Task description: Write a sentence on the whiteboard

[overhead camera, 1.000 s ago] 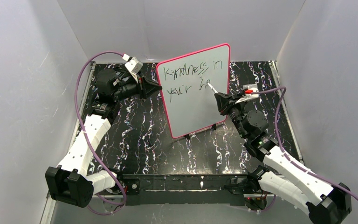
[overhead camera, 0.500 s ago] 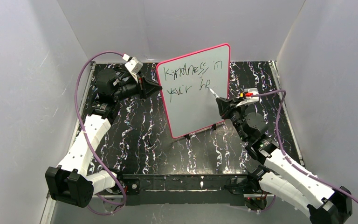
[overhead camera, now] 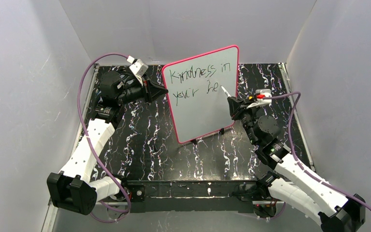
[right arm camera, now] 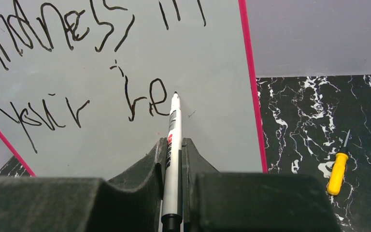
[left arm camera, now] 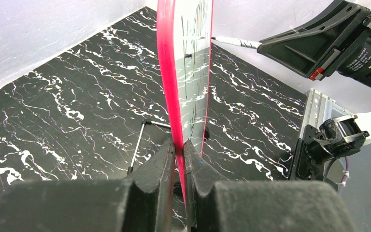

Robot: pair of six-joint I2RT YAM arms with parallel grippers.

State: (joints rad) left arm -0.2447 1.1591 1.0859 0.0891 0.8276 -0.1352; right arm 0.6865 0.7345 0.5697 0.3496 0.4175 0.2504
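Two lines of thin dark handwritten marker letters [right arm camera: 77, 63] run across the upper half of a large white board with rounded corners and a thin pink-red frame [overhead camera: 203, 113]. The top line reads "Kindness in". The line below reads "your", followed by two letters that look like "he".

The board stands upright on small black feet, towards the far middle of the black, white-veined marble-look worktop [overhead camera: 145, 140], with its face turned to the right and near side.

A slim white marker pen with a black tip [right arm camera: 173, 130] points at the board face, its tip just right of the last letter; whether it touches cannot be told. The right pincer [right arm camera: 174, 145] is closed tightly around the pen's barrel, gripping it on both sides.

On the board's left edge, the left pincer [left arm camera: 179, 150] is clamped onto the pink-red frame, one finger on either face, with no gap showing.

One small screwdriver with a yellow handle [right arm camera: 337, 171] lies on the worktop to the right of the board, apart from it.
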